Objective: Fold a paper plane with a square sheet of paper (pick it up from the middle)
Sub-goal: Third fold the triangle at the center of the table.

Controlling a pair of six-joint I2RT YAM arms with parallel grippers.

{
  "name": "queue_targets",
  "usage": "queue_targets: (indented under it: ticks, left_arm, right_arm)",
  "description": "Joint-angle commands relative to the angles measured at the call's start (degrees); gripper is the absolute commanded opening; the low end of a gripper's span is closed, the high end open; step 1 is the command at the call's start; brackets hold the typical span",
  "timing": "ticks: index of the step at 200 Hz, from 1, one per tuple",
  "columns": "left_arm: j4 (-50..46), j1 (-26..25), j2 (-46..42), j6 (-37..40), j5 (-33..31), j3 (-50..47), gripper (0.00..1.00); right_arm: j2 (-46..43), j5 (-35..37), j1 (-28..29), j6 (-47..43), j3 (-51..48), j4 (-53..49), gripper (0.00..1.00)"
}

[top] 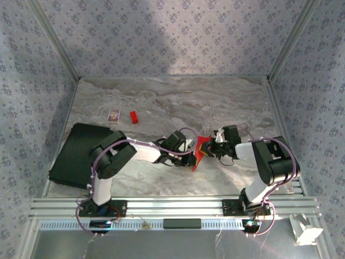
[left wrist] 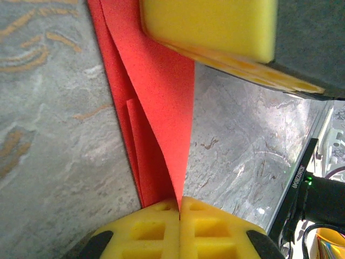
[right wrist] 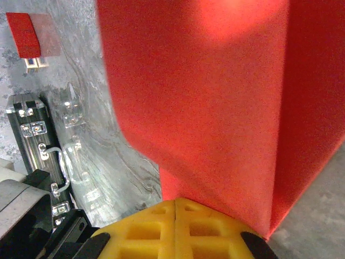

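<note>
**Paper clamped between two claws**

Counted from above: one folded red paper [top: 199, 156], two claws, one small red block [top: 133, 117], one patterned card [top: 114, 115], one black case [top: 75, 154]. Stands on edge over the middle of the counter [top: 226, 102], between the arms; cannot tell whether its lower tip touches the marble. Pinched from the left by the left claw [top: 190, 145], closed tight; from the right by the right claw [top: 212, 145], likewise clamped.

Closer at the left wrist: yellow pads [left wrist: 161, 213] pressed together on the fold, layered creases, the other claw's pad [left wrist: 210, 27] against the sheet higher up. At the right wrist: pads [right wrist: 151, 216] meeting on a broad red face, the block [right wrist: 24, 33] in the far corner.

White lettering on a black housing [left wrist: 299, 183], too blurred to read.
</note>
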Motion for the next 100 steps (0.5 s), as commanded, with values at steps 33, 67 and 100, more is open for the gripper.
queue_targets:
  ticks: [33,67,100]
  left_arm:
    - [-12.1,-0.3,-2.8,4.2,0.5,0.4,0.12]
    - [-14.0,-0.9,-3.4,5.6,1.0,0.1,0.06]
    - [-14.3,-1.0,-4.0,6.8,2.2,0.4,0.05]
  right_arm:
    - [1.8,4.7,-0.6,-1.1,-1.1,-2.9,0.05]
    - [2.1,5.3,-0.6,-1.1,-1.0,-3.3,0.05]
    - [2.5,5.4,-0.5,-1.1,-1.0,-3.3,0.05]
